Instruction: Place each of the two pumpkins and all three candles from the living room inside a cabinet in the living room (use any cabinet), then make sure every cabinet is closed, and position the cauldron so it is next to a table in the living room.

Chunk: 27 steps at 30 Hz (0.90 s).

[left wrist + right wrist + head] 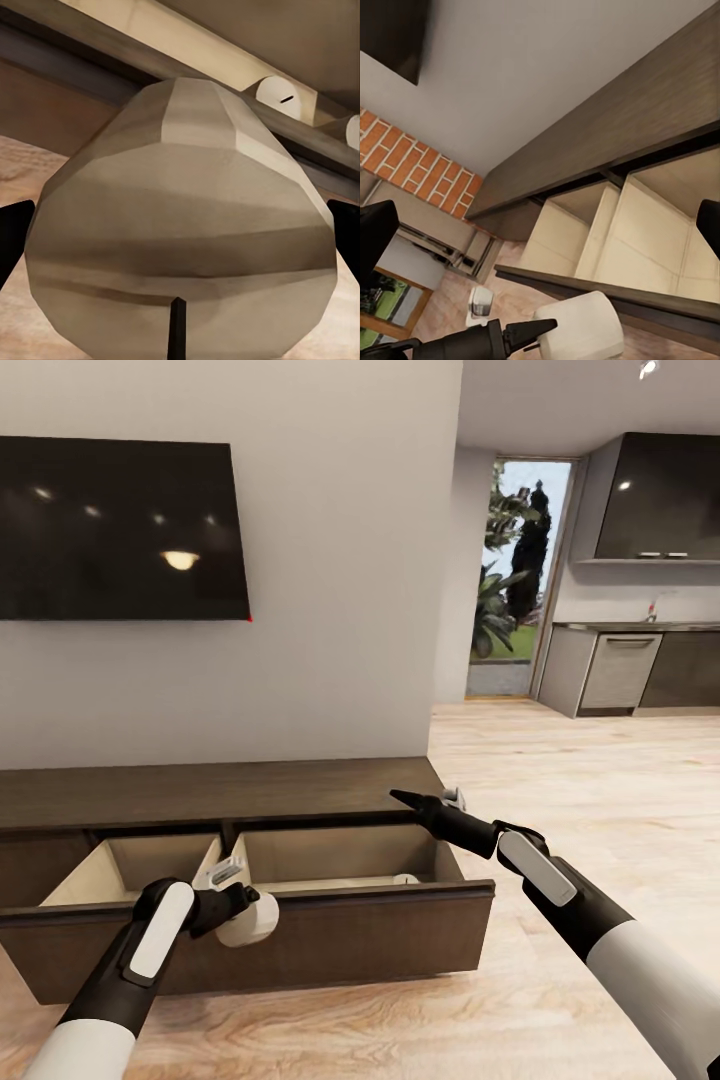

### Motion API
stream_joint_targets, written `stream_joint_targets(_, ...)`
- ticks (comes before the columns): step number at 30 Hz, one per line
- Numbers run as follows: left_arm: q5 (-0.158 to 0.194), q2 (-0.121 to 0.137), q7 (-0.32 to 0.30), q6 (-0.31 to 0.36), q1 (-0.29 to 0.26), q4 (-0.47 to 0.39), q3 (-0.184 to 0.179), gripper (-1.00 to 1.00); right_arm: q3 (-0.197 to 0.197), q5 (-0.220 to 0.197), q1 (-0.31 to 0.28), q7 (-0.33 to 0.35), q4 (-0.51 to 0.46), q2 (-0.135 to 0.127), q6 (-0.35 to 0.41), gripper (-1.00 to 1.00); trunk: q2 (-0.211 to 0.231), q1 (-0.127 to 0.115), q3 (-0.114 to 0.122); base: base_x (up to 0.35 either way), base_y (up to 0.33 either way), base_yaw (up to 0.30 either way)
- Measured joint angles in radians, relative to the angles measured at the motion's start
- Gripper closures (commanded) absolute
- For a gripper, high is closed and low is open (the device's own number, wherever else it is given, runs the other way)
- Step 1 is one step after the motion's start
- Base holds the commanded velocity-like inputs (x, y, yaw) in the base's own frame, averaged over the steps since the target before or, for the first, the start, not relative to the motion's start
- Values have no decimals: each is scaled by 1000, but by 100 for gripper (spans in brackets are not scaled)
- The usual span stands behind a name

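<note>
A: Head view first. What does the left arm carry?

B: The left tool (228, 895) pinches a candle (250, 920), a pale stubby cylinder, right at the front edge of the open drawer (300, 935) of the cabinet (200, 792). The drawer is pulled out, with two pale wood compartments. A second candle (405, 879) lies inside the right-hand compartment, against the drawer front.

A: And the right arm?

B: The right tool (425, 800) hangs over the cabinet's right end, above the drawer's far corner. It grips nothing there; how its jaws stand I cannot tell from this view. A dark television (120, 530) hangs on the wall above, and grey kitchen cupboards (660, 495) stand far off to the right.

A: Left wrist view?

B: The candle (184, 232) sits close to the lens between the two dark fingertips (15, 232), held on both sides. Behind it runs the drawer's dark front (67, 60), and two more candles (285, 97) lie in the pale interior, the second (352, 131) at the frame edge.

A: Right wrist view?

B: The right tool's fingers (375, 236) stand wide apart at the frame's sides, empty. Between them lie the cabinet top (637, 112) and the open compartments (585, 232). The left tool (536, 330) grips its candle (581, 330) just outside the drawer front. A red brick wall (405, 161) stands beyond.
</note>
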Motion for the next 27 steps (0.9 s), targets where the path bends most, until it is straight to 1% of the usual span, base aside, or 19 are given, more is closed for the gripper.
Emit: stream_joint_targets(27,0,-1,0,0,0,0,0,100,0,-2,0,1,0,0,2,-100,0,0,0,15,0,0)
